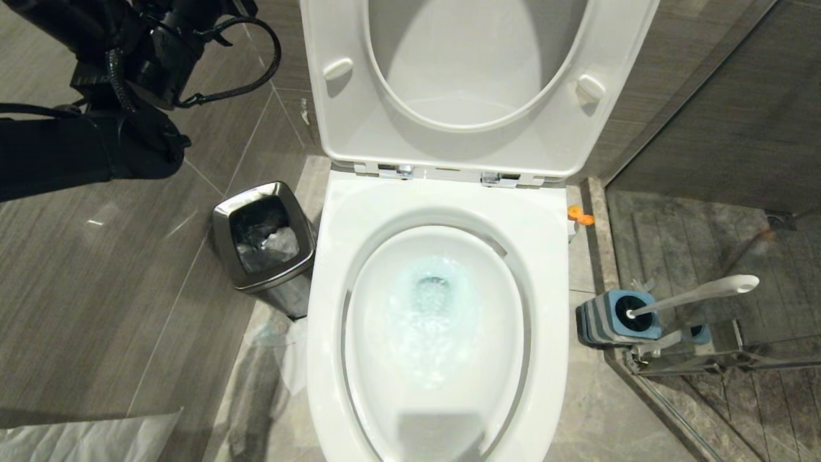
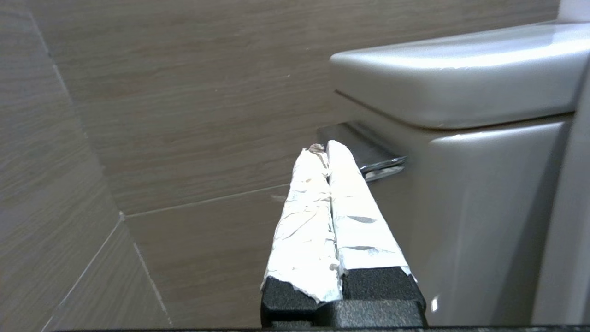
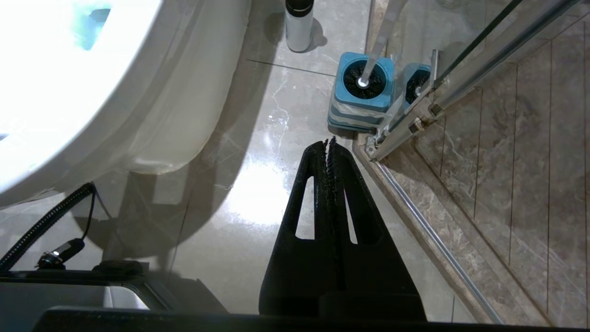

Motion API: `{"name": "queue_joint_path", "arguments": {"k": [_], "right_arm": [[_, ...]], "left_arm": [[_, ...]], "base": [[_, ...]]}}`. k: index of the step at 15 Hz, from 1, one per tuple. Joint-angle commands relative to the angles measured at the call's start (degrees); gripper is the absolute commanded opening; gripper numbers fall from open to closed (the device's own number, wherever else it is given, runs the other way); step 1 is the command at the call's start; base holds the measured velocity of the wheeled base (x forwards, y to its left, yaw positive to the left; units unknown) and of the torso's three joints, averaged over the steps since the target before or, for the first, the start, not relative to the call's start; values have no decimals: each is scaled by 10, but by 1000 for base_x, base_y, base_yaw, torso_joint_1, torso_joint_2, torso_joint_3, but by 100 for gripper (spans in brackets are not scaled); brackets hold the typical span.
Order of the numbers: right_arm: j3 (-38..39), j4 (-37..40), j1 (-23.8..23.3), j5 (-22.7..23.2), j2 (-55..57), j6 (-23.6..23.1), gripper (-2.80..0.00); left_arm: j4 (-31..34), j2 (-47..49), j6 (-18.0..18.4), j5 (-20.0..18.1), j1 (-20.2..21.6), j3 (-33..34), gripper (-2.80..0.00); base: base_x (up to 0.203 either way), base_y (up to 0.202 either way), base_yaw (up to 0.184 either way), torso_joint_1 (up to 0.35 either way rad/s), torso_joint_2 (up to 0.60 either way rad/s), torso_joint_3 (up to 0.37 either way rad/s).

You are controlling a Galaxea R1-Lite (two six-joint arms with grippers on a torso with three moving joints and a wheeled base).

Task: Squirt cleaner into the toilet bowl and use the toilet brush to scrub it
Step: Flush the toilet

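Right pincer: fingers pressed together, empty, parked low over the floor. Just beyond its tips, the toilet brush stands back in its blue holder, seemingly done with. Farther off, the cleaner stands upright beside the toilet bowl, whose water foams teal. Left pincer: foil-wrapped fingers closed on nothing, tips at the chrome flush lever beside the cistern, probably there to flush.
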Motion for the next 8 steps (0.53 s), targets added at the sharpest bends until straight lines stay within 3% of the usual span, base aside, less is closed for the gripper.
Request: {"name": "queue_joint_path", "arguments": {"k": [1, 8], "right_arm": [[0, 0, 0, 0, 0, 0, -280], [0, 0, 0, 0, 0, 0, -280]], "left_arm": [[-3, -5, 1, 0, 1, 0, -280], [-8, -14, 4, 3, -3, 1, -280]], "base": [[0, 0, 0, 0, 0, 0], [0, 0, 0, 1, 2, -70]]}}
